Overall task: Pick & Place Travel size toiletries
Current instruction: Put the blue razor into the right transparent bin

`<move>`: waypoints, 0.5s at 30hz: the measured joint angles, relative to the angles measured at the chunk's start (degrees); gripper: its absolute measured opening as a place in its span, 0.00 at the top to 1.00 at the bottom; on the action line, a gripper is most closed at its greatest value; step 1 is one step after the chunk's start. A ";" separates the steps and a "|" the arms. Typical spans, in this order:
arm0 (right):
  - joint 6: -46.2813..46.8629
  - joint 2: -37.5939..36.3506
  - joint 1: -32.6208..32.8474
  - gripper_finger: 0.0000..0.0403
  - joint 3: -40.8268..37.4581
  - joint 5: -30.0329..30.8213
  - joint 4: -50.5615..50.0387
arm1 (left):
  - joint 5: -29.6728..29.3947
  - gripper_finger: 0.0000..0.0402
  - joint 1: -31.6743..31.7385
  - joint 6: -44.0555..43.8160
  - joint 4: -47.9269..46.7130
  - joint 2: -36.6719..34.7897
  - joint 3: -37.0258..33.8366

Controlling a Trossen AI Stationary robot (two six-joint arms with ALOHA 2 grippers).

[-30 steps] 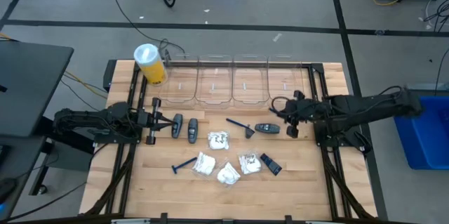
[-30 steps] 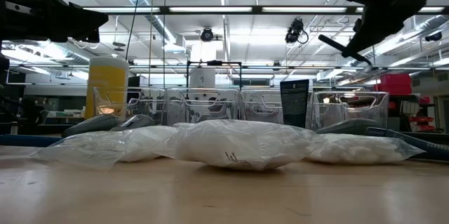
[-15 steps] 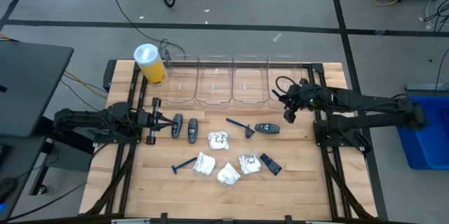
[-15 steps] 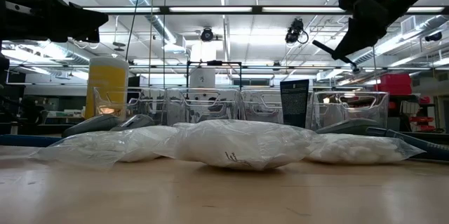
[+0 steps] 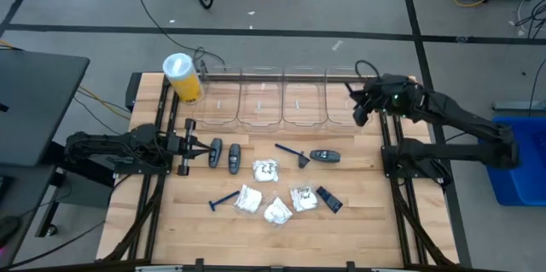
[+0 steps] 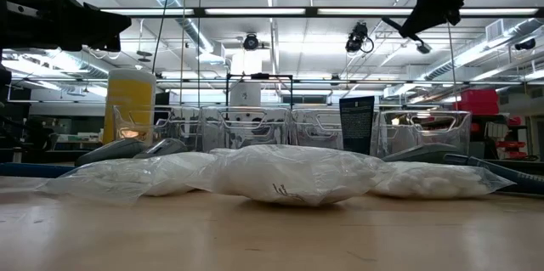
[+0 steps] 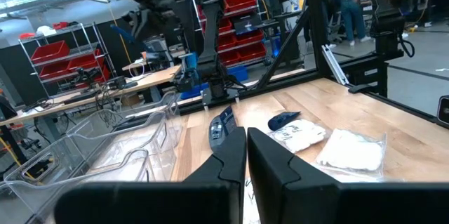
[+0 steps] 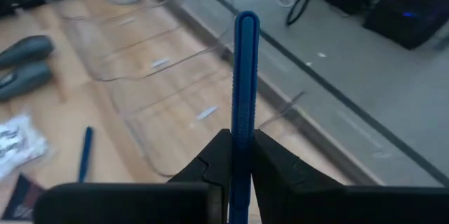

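Right end effector (image 5: 357,110): raised above the rightmost clear bin (image 5: 342,101) at the far edge of the bench (image 5: 375,212); its fingers are clamped on a blue razor (image 8: 245,76), whose thin handle stands up from between them in the right wrist view.
Left end effector (image 5: 189,144): held well above the left side of the bench, fingers drawn nearly together with only a thin gap, gripping nothing; this arm waits.
Clear bins: four in a row along the far edge, the leftmost (image 5: 216,101) next to the yellow cylinder (image 5: 182,77) with the white lid.
Dark grey oval pieces: two (image 5: 224,154) lie side by side just in front of the left end effector; a third (image 5: 324,155) lies right of centre.
Razors on the bench: one blue razor (image 5: 293,153) near the centre, just left of the third oval piece; another (image 5: 224,199) nearer the front left.
White packets: four in a loose cluster at the middle front, one (image 5: 267,169) farther back, three (image 5: 275,211) closer to the front edge.
Dark rectangular piece (image 5: 329,199): beside the rightmost packet, tilted.
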 joint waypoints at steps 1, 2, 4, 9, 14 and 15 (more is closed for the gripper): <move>-0.61 0.02 -1.09 0.89 0.54 -0.01 -0.42 | 0.00 0.94 -0.02 -0.01 -0.02 -0.01 0.00; -1.17 0.08 -2.22 0.89 0.97 0.01 -0.53 | -0.02 0.94 0.00 0.01 -0.02 -0.02 0.00; -2.28 0.28 -4.27 0.89 1.46 0.05 -0.63 | 0.00 0.94 -0.02 0.01 -0.02 -0.01 0.00; -2.95 0.91 -8.79 0.89 1.57 0.01 -1.06 | 0.00 0.94 -0.02 0.01 0.00 -0.02 0.00; -2.95 3.06 -12.01 0.89 1.57 -0.01 -1.72 | 0.00 0.94 -0.01 0.00 -0.01 -0.01 0.00; -2.95 3.67 -12.58 0.89 1.57 0.01 -1.85 | 0.00 0.94 -0.01 0.00 -0.01 0.00 0.00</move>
